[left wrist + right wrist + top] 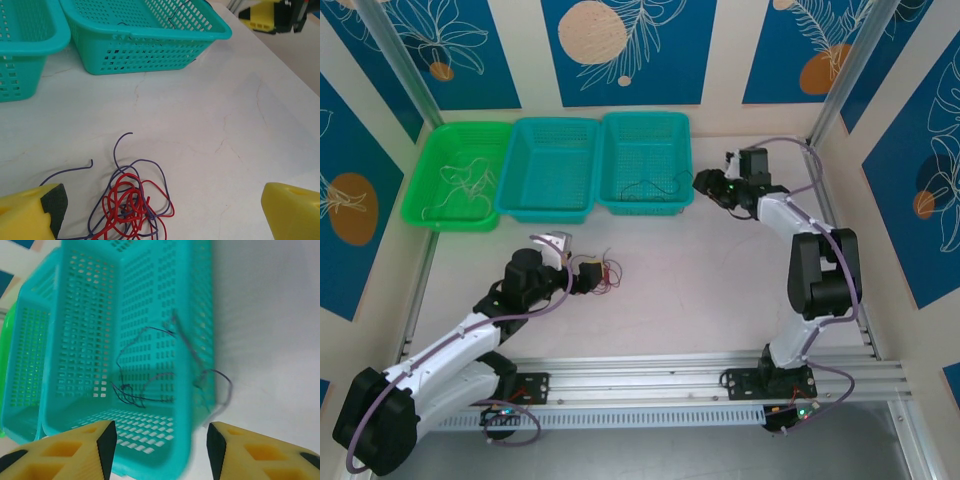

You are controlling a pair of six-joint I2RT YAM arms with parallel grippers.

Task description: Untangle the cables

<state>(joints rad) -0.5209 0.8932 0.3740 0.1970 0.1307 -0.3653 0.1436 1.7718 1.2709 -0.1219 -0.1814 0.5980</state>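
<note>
White table: we hold our left gripper spread by red cable, right gripper apart above black cable.

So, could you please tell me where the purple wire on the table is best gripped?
Probably the purple wire at its free curved end, which pokes out clear of the red wire loops. Come from straight above, since it lies flat on the table.

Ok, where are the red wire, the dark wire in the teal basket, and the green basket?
red wire (pixel 131 202): left wrist view, middle of its looped tangle.
dark wire (pixel 125 388): right wrist view, its knotted part.
green basket (pixel 450 222): top external view, its near wall.
</note>
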